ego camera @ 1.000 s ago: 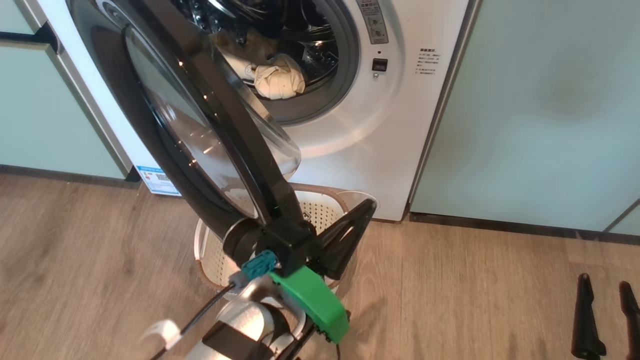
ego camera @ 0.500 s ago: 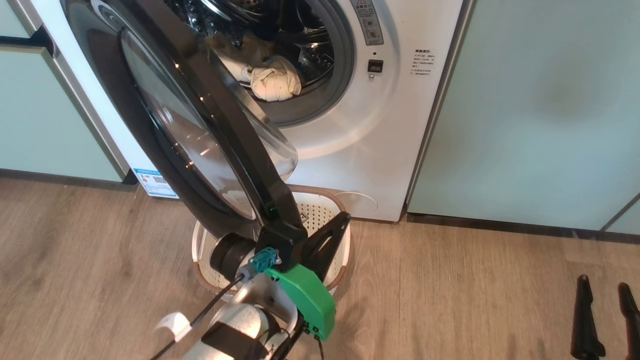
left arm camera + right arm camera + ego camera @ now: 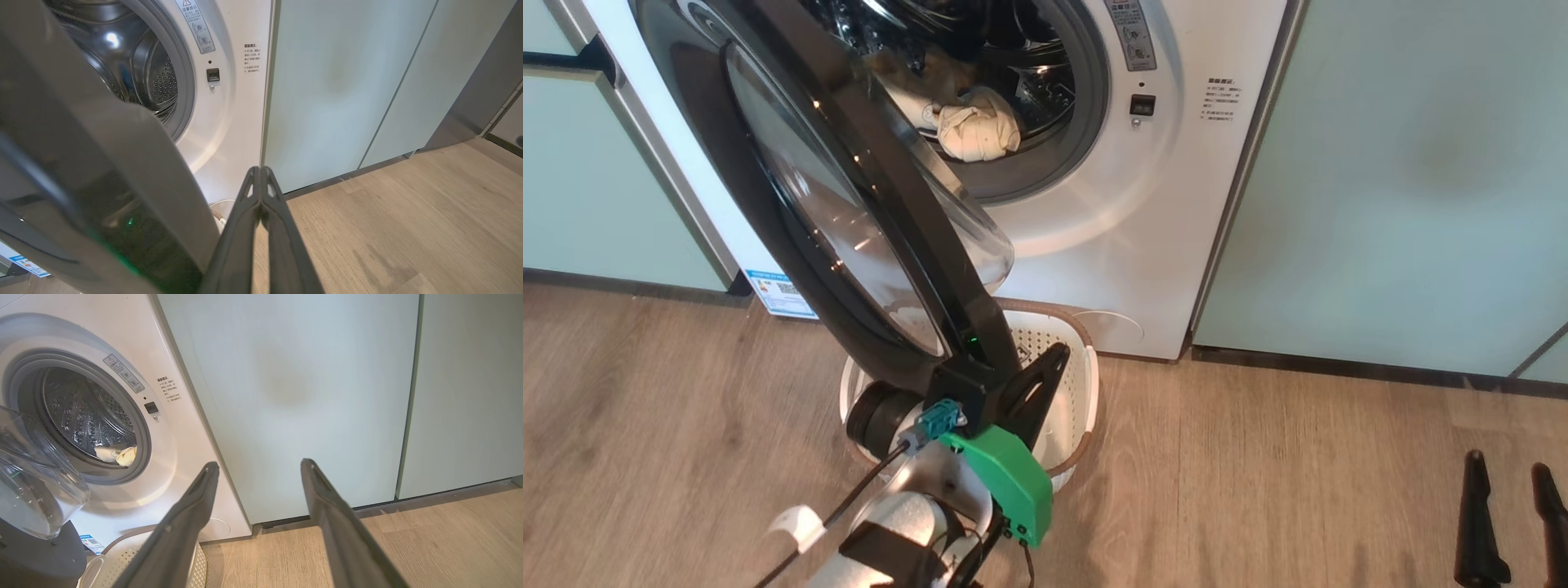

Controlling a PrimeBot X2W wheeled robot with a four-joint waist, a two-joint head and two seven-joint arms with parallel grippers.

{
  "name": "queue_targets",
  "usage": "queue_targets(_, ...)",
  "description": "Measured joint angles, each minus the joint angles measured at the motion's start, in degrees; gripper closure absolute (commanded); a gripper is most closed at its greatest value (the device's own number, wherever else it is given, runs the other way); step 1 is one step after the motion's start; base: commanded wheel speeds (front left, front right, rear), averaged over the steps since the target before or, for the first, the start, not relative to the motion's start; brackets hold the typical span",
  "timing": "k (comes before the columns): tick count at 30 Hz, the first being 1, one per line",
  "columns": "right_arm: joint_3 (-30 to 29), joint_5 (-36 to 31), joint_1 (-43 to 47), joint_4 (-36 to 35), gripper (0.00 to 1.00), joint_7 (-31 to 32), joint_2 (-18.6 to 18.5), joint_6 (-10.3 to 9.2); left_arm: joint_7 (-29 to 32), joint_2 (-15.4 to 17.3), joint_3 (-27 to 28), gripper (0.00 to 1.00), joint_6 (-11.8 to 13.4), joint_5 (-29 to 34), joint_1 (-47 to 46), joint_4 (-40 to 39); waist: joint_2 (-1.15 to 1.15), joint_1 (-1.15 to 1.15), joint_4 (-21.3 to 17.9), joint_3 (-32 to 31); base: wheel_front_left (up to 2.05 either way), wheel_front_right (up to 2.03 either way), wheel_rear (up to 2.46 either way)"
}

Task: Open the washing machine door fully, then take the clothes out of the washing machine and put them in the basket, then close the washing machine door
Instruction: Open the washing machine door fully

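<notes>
The round glossy black washing machine door (image 3: 800,188), likely stiff and heavy, is hanging part-open over the cream basket (image 3: 1078,392). The left gripper (image 3: 1058,355), jaws pressed together, is sitting beside its free rim, the sensible pushing spot; the right gripper (image 3: 1508,461) is idling, jaws spread.

Left gripper (image 3: 1054,359) fingers pressed together, nothing between them, pointing up; green wrist block (image 3: 1001,482) and pale forearm (image 3: 907,531) behind it. Right gripper (image 3: 1507,465) fingers apart, empty, upright.
</notes>
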Motion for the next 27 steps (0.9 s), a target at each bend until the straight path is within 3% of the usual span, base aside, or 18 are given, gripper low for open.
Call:
queue_targets(14, -0.21, 0.00, 0.00, 0.00, 0.00, 0.00, 0.00, 0.00, -0.60, -0.11, -0.45, 1.00, 0.99, 0.00, -0.08, 0.29, 0.00, 0.00, 1.77, 0.16, 0.00, 0.00, 0.00)
queue_targets(27, -0.99, -0.11, -0.01, -0.04, 0.00, 0.00, 0.00, 0.00, -2.61, -0.44, -3.52, 1.00, 1.72, 0.60, 0.03, 0.00, 0.00, 0.00, 7.82, 1.07, 0.00, 0.00, 0.00)
